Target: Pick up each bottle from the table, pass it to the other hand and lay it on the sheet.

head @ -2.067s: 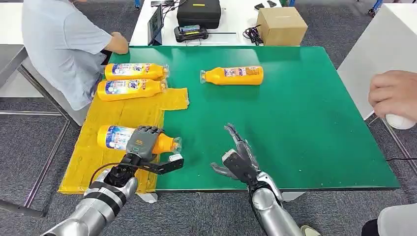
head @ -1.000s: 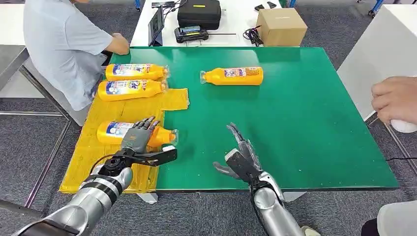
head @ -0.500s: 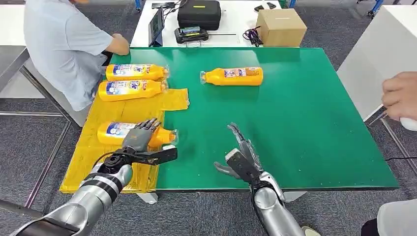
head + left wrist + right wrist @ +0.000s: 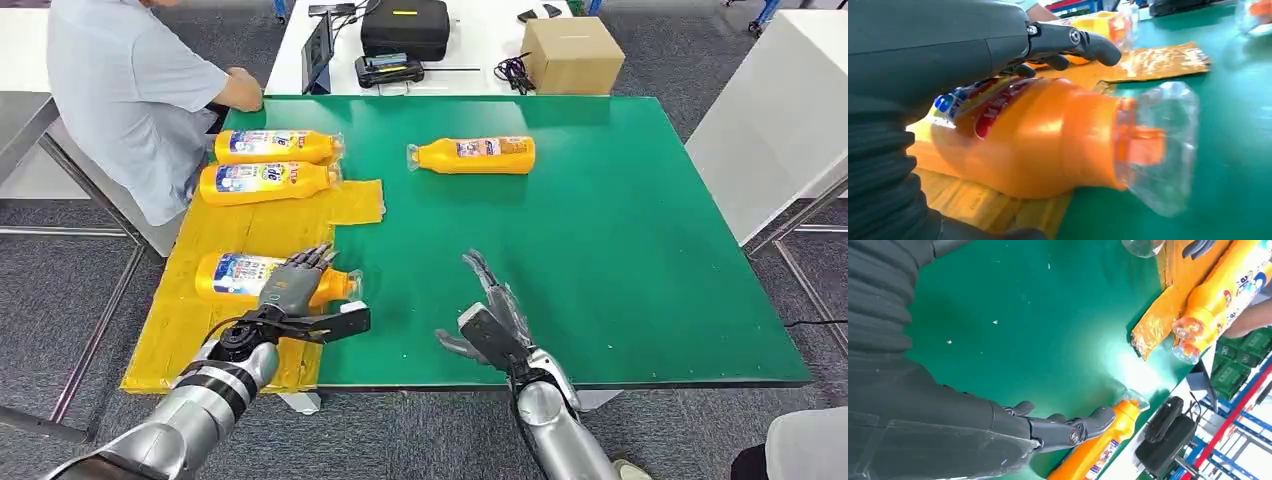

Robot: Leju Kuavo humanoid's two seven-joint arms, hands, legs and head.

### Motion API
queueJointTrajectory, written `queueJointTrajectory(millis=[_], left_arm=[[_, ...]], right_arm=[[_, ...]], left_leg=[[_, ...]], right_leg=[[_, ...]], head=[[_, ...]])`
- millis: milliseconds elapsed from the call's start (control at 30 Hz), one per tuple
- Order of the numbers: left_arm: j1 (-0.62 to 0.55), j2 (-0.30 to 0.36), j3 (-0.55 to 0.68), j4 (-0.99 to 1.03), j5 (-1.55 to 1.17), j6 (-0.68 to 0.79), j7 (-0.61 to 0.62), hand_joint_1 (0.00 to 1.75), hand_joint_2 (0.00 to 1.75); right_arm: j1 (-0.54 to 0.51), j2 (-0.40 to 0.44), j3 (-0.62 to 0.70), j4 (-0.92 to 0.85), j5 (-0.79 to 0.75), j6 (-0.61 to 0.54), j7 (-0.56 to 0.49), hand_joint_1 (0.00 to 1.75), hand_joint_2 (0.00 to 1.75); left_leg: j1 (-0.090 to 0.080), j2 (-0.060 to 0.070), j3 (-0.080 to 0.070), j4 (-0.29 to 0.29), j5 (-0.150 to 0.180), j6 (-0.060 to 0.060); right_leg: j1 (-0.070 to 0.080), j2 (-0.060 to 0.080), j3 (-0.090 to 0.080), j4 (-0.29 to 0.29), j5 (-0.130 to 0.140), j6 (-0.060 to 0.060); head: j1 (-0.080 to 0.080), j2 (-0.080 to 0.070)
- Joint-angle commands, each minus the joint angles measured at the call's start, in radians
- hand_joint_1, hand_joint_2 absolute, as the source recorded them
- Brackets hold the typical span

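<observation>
Left hand (image 4: 290, 285) resting over nearest bottle (image 4: 240, 275), fingers spread flat across its top, not wrapping it; contact vs. small gap hard to call from the left wrist view. Bottle lying on its side on yellow sheet (image 4: 190, 330), clear cap (image 4: 352, 284) poking past the sheet's right edge onto green table (image 4: 620, 260). Two more bottles (image 4: 265, 165) lying side by side at the sheet's far end, just beside a seated person (image 4: 130, 90). Fourth bottle (image 4: 475, 154) lying alone on bare green, far centre, well apart from both hands. Right hand (image 4: 485, 320) hovering near the table's front edge, fingers apart, holding nothing. Wide open green stretching right of it. Sheet's near-left corner lying flush with the table's corner. Labels' small print too blurred for reading. Cardboard box (image 4: 572, 52) and black case (image 4: 404, 26) sitting on the white table behind.
</observation>
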Motion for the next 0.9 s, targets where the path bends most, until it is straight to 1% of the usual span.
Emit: queueJointTrajectory(millis=[33,100,167,233,267,300,400,433,467,533,567,600,633,667,733,767,800,833,867,900], left_arm=[[0.021,-0.01,-0.056,-0.078,0.021,0.062,-0.023,0.0,1.75],[0.065,-0.019,-0.086,-0.186,0.037,0.061,-0.03,0.0,1.75],[0.107,-0.018,-0.134,-0.287,0.054,0.025,-0.034,0.0,1.75],[0.129,-0.014,-0.171,-0.354,0.067,0.003,-0.033,0.0,1.75],[0.13,-0.018,-0.172,-0.356,0.068,0.003,-0.032,0.0,1.75],[0.136,-0.013,-0.182,-0.375,0.067,0.001,-0.032,0.0,1.75],[0.155,0.008,-0.226,-0.452,0.075,0.018,-0.027,0.0,1.75],[0.163,0.013,-0.239,-0.478,0.075,0.028,-0.026,0.0,1.75],[0.176,0.015,-0.25,-0.508,0.071,0.045,-0.029,0.0,1.75],[0.194,0.032,-0.285,-0.554,0.01,0.093,-0.019,0.0,1.75],[0.213,0.04,-0.296,-0.582,0.015,0.096,-0.024,0.0,1.75],[0.239,0.033,-0.294,-0.613,0.096,0.091,-0.066,0.0,1.75],[0.263,0.031,-0.298,-0.635,0.165,0.087,-0.108,0.0,1.75],[0.292,0.018,-0.289,-0.656,0.276,0.094,-0.167,0.0,1.75],[0.327,0.003,-0.279,-0.662,0.392,0.098,-0.213,0.0,1.75],[0.348,-0.009,-0.265,-0.658,0.446,0.128,-0.241,0.0,1.75],[0.364,-0.021,-0.256,-0.647,0.476,0.179,-0.276,0.0,1.75],[0.366,-0.022,-0.258,-0.644,0.479,0.183,-0.279,0.0,1.75],[0.365,-0.021,-0.26,-0.641,0.481,0.187,-0.28,0.0,1.75],[0.365,-0.021,-0.26,-0.641,0.481,0.187,-0.28,0.0,1.75]], right_arm=[[-0.014,0.003,-0.03,0.036,0.002,-0.01,0.002,0.0,1.75],[-0.001,0.005,-0.039,0.028,0.002,-0.023,0.004,0.0,1.75],[0.01,0.004,-0.039,0.021,0.005,-0.026,0.006,0.0,1.75],[0.013,0.0,-0.039,0.021,0.01,-0.031,0.007,0.0,1.75],[0.014,-0.001,-0.039,0.021,0.01,-0.031,0.007,0.0,1.75],[0.014,-0.001,-0.041,0.021,0.01,-0.031,0.007,0.0,1.75],[0.02,0.004,-0.049,0.02,0.015,-0.034,0.005,0.0,1.75],[0.022,0.006,-0.05,0.019,0.018,-0.039,0.003,0.0,1.75],[0.025,0.008,-0.054,0.017,0.018,-0.048,0.001,0.0,1.75],[0.035,0.03,-0.08,0.004,0.023,-0.118,-0.009,0.0,1.75],[0.039,0.038,-0.087,-0.011,0.015,-0.134,-0.013,0.0,1.75],[0.051,0.049,-0.104,-0.037,0.0,-0.166,-0.025,0.0,1.75],[0.068,0.056,-0.115,-0.072,-0.031,-0.172,-0.036,0.0,1.75],[0.082,0.058,-0.117,-0.099,-0.069,-0.158,-0.046,0.0,1.75],[0.106,0.07,-0.13,-0.141,-0.131,-0.145,-0.047,0.0,1.75],[0.122,0.087,-0.139,-0.169,-0.142,-0.185,-0.055,0.0,0.0],[0.14,0.138,-0.174,-0.202,-0.076,-0.397,-0.069,0.0,0.0],[0.143,0.137,-0.162,-0.213,-0.077,-0.405,-0.06,0.0,0.0],[0.145,0.134,-0.149,-0.224,-0.077,-0.414,-0.048,0.0,0.0],[0.145,0.134,-0.149,-0.224,-0.077,-0.414,-0.048,0.0,0.0]], left_leg=[[0.001,0.0,0.001,0.0,-0.001,-0.001],[0.001,0.0,0.001,0.0,-0.001,-0.001],[0.001,-0.001,0.002,0.0,-0.002,-0.001],[0.001,0.0,0.001,0.0,-0.002,-0.001],[0.0,-0.001,0.001,0.0,-0.002,-0.001],[0.0,0.0,-0.001,0.0,-0.001,0.0],[0.0,0.0,0.0,0.001,-0.002,-0.001],[0.0,0.0,-0.002,0.0,-0.001,-0.001],[0.001,0.001,0.0,0.001,-0.003,-0.002],[0.001,0.001,0.0,0.001,-0.003,-0.002],[0.0,0.001,-0.001,0.0,-0.002,-0.001],[0.0,0.002,-0.002,0.0,-0.001,-0.001],[0.0,0.002,0.0,0.0,-0.003,-0.001],[0.0,0.002,-0.001,0.0,-0.002,-0.001],[0.0,0.002,0.0,-0.001,-0.002,-0.001],[0.0,0.002,0.002,-0.001,-0.004,-0.001],[0.0,0.001,0.0,-0.001,-0.003,-0.001],[0.0,0.001,-0.001,0.0,-0.002,-0.001],[0.0,0.002,0.001,0.0,-0.004,-0.001],[0.0,0.001,-0.001,0.0,-0.003,-0.001]], right_leg=[[0.001,0.0,0.001,0.0,-0.001,-0.002],[0.001,-0.001,0.001,0.0,-0.001,-0.002],[0.001,-0.001,0.002,0.0,-0.002,-0.002],[0.001,-0.001,0.001,0.0,-0.002,-0.002],[0.0,-0.001,0.001,0.0,-0.002,-0.001],[0.0,-0.001,-0.001,0.0,-0.001,-0.001],[0.001,-0.001,0.001,0.0,-0.002,-0.002],[0.0,0.0,-0.001,0.0,-0.001,-0.002],[0.001,0.0,0.0,0.001,-0.002,-0.002],[0.001,0.0,0.0,0.0,-0.002,-0.003],[0.001,0.0,-0.001,0.0,-0.002,-0.002],[0.0,0.001,-0.002,0.0,-0.001,-0.001],[0.001,0.002,0.0,0.0,-0.002,-0.002],[0.0,0.002,-0.002,0.0,-0.001,-0.002],[0.0,0.001,-0.001,0.0,-0.002,-0.002],[0.0,0.002,0.002,-0.001,-0.003,-0.002],[0.0,0.001,0.0,0.0,-0.002,-0.002],[0.0,0.001,-0.002,0.0,-0.002,-0.001],[0.001,0.001,0.0,0.0,-0.003,-0.002],[0.0,0.001,-0.002,0.001,-0.002,-0.002]], head=[[0.0,0.0],[0.0,0.0],[0.0,0.0],[0.0,0.0],[0.0,0.0],[0.0,0.0],[0.0,0.0],[0.0,0.0],[0.0,0.0],[0.0,0.0],[0.0,0.0],[0.0,0.0],[0.0,0.0],[0.0,0.0],[0.0,0.0],[0.0,0.0],[0.0,0.0],[0.0,0.0],[0.0,0.0],[0.0,0.0]])
